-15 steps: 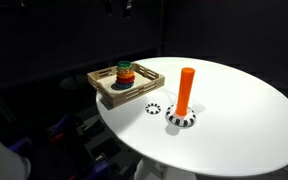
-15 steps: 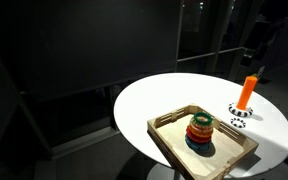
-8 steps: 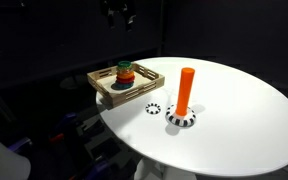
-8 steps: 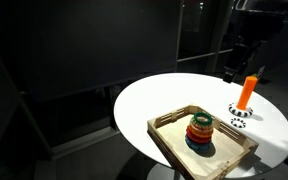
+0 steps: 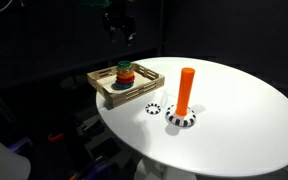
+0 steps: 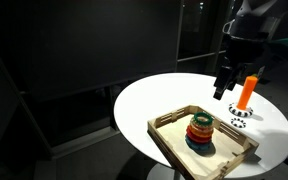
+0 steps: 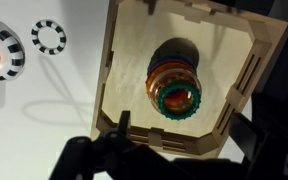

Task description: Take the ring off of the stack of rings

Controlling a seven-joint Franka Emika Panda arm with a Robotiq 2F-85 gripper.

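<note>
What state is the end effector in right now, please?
End effector: open, holding nothing, above the ring stack.

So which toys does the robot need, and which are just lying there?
Needed: green ring, stack of rings, gripper.
Just lying about: orange post, loose striped ring, wooden tray under the stack, white table.
</note>
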